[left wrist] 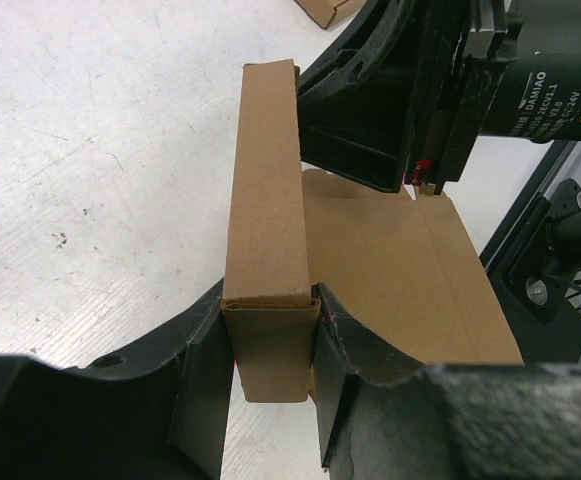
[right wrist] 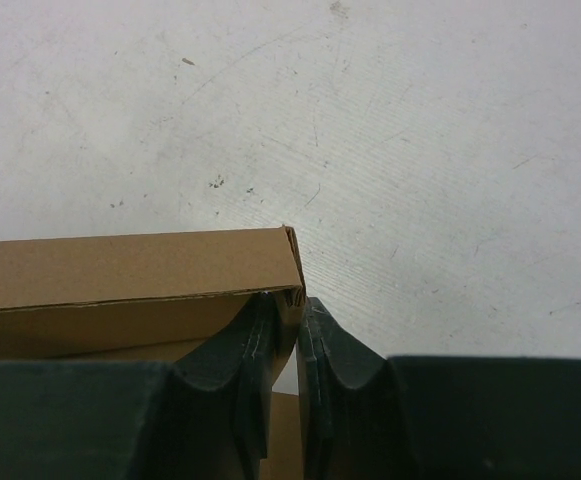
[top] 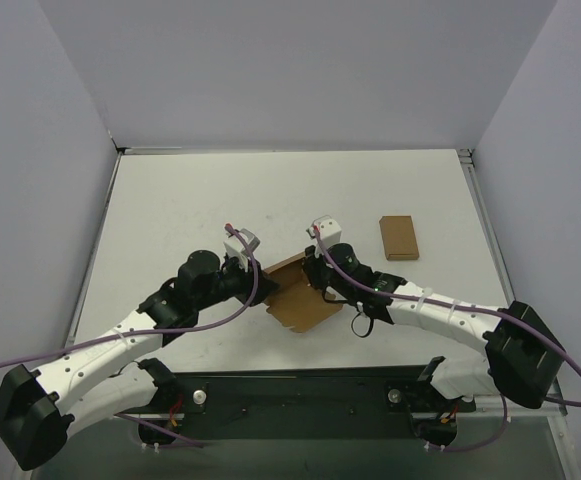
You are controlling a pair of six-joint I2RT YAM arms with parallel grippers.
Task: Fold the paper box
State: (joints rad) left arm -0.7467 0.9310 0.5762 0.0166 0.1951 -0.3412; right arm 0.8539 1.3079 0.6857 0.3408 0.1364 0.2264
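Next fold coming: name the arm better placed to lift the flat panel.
Probably right: the right end effector pinches the box wall by the flat panel; the left end effector clamps the wall's other end.

The top camera looks steeply down from above and behind the arm bases (they line the frame's bottom edge) and takes in the whole table [top: 190,200]. Each wrist camera looks closely along its own fingers: left gripper [left wrist: 270,300], right gripper [right wrist: 288,305]. All three views share the paper box [top: 295,300].
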